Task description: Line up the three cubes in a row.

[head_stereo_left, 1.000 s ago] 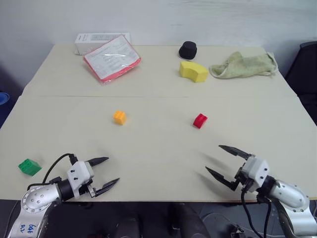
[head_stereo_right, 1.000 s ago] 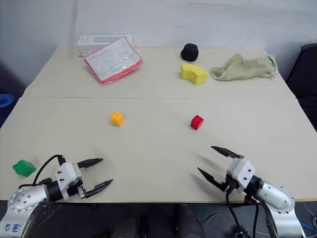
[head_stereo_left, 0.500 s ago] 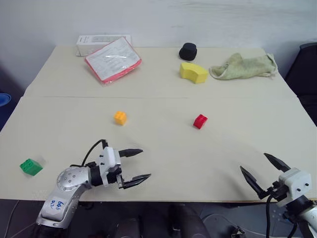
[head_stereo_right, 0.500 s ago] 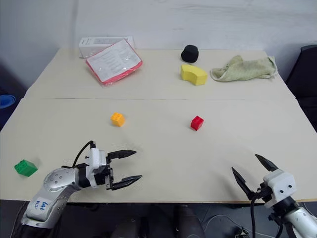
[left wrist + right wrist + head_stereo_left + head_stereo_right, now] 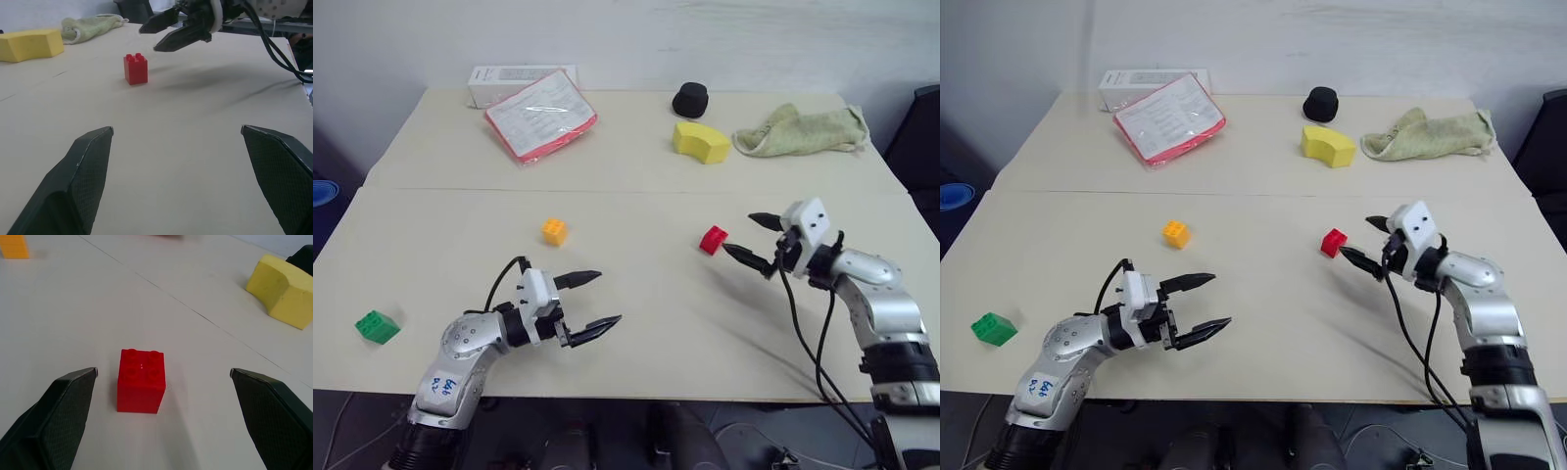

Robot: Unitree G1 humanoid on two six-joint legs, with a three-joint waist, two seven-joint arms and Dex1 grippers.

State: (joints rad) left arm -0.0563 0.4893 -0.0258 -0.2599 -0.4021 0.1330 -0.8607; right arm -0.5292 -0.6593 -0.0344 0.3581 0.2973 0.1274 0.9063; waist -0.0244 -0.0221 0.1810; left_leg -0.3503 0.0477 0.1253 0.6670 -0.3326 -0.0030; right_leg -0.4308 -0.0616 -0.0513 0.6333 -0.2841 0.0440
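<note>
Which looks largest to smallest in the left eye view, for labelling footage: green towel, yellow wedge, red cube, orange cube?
1. Green towel
2. Yellow wedge
3. Red cube and orange cube: they look about alike, too close to rank.

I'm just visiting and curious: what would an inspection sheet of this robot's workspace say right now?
Surface: beige table, seam across it.
Job's things: red cube, orange-yellow cube and green cube scattered apart, no row.
Clutter: yellow wedge, black cap, green cloth, red-edged sleeve, white box.
Grippers: right gripper open beside red cube; left gripper open, empty.
Cables: black cables along right arm.
Surroundings: pale wall.
</note>
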